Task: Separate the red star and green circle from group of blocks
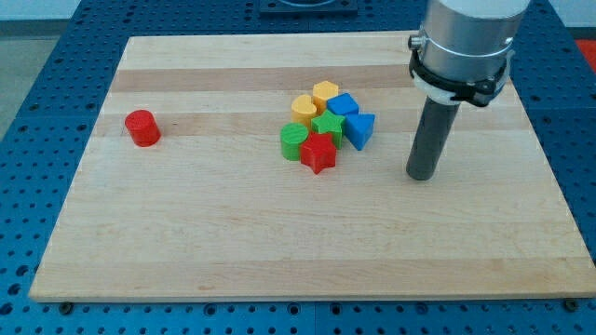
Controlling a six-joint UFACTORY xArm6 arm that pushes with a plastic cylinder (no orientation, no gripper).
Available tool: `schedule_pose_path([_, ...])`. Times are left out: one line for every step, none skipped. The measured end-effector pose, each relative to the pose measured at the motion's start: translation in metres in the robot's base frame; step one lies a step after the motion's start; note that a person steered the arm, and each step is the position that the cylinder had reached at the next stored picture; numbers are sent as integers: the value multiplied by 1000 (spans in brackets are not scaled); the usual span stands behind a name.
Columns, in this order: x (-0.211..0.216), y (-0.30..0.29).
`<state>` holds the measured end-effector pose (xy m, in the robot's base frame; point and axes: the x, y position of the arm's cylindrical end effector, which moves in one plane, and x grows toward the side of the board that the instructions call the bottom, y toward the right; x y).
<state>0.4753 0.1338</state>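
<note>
**A:** Take the green circle as the marker. What lies around it, starting from the view's left?

**B:** Well apart to its left, alone, sits a red cylinder. The green circle itself forms the cluster's left edge. Touching it on the right, slightly nearer the view's bottom, is the red star. Up and right of the circle come a yellow block, a green star, a second yellow block, then a blue block and a blue triangle-like block.

**A:** And my tip?

**B:** Far to the circle's right, beyond the blue pieces, touching no block. The rod stands upright on the wooden board. There is no gripper here, so nothing to open or close.

**A:** How should the separation go?

**B:** I judge both targets sit on the cluster's lower-left side, so pushing straight in from the right would drag the blue ones along. Better to wedge between the green star and the two targets, then sweep down-left. The risk: the red star may spin off alone.
</note>
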Motion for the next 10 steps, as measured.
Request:
schedule_pose_path([0, 0])
schedule_pose_path([0, -12])
schedule_pose_path([-2, -27])
schedule_pose_path([-10, -36])
schedule_pose_path([-22, -41])
schedule_pose_path([-25, -42])
schedule_pose_path([-25, -57])
schedule_pose_path([-29, -79])
schedule_pose_path([-36, -104])
schedule_pose_path([-40, -129])
